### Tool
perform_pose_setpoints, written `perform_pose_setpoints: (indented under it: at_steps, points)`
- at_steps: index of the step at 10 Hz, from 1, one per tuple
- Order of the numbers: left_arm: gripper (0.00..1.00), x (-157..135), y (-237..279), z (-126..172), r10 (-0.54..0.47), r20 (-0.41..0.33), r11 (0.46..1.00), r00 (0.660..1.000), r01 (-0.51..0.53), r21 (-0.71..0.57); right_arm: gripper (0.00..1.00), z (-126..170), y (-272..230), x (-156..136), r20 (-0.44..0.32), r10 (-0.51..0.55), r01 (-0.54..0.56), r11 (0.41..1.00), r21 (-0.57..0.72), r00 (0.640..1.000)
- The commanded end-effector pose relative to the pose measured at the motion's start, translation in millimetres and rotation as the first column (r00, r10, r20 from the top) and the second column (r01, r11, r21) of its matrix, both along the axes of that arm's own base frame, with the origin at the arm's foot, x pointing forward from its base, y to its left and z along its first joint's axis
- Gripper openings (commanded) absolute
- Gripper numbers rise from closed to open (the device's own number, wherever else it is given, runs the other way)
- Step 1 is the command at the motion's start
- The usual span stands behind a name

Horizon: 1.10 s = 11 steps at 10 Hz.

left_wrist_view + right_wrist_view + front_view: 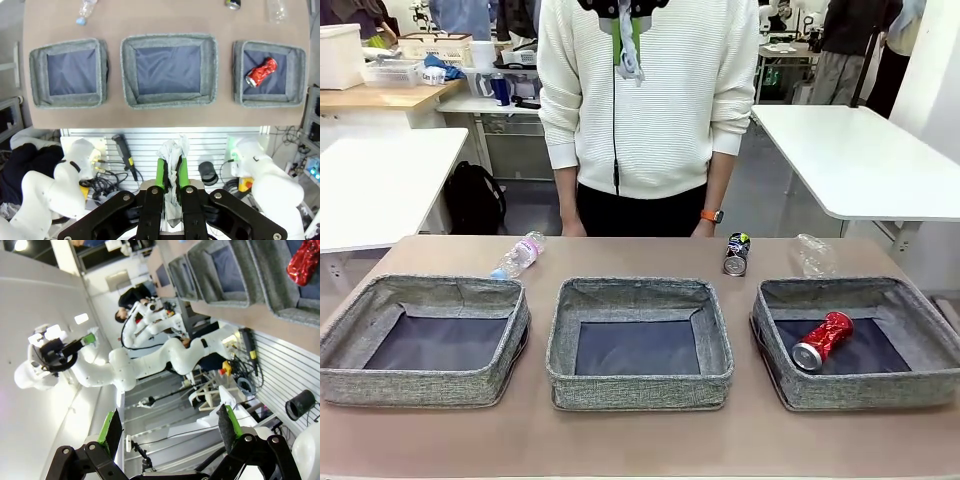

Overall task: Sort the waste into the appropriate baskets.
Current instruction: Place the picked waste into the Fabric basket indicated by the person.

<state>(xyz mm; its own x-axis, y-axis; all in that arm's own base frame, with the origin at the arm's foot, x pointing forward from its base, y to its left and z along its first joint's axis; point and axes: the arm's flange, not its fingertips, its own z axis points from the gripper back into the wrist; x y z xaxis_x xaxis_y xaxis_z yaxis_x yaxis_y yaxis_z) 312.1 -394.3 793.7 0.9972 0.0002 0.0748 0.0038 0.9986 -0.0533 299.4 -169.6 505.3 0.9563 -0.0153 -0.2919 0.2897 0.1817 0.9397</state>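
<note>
Paper wad (pixel 173 160) sits clamped in the left jaws, raised clear of the desk (pixel 165 20), likely ready for the middle basket (pixel 170 102) at twelve o'clock. Right jaws stand apart, empty. Red can (pixel 823 340) lies in the end basket (pixel 860 288) at three o'clock; bottle (pixel 520 256) and dark can (pixel 736 254) wait behind.

**Colours on the table, quick pass**

Three shallow grey woven-fabric baskets (pixel 425 385): speckled weave, dark navy bottoms. Dented red metal can (pixel 822 341), silver end. Dark can (pixel 736 254), black with green-yellow print. Clear plastic bottle (pixel 519 256), pale blue cap. Clear plastic cup (pixel 813 255). Table (pixel 640 440) tan. White crumpled paper wad (pixel 175 150). My left gripper (pixel 171 161) and right gripper (pixel 170 412): black, green pads (pixel 160 172). Person's sweater (pixel 650 90): cream, ribbed.
</note>
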Motion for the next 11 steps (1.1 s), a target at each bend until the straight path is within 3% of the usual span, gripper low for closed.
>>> perform_pose_setpoints:
  at_steps: [1,11]
  points:
    - [0.10,-2.6,1.7,1.8,0.000,0.000,1.000,1.000,0.000,0.003,1.00,1.9,0.8,-0.6,0.011,0.003,-0.003,1.000,0.008,1.000]
    - [0.10,-2.6,1.7,1.8,0.000,0.000,1.000,1.000,0.000,0.003,1.00,1.9,0.8,-0.6,0.011,0.003,-0.003,1.000,0.008,1.000]
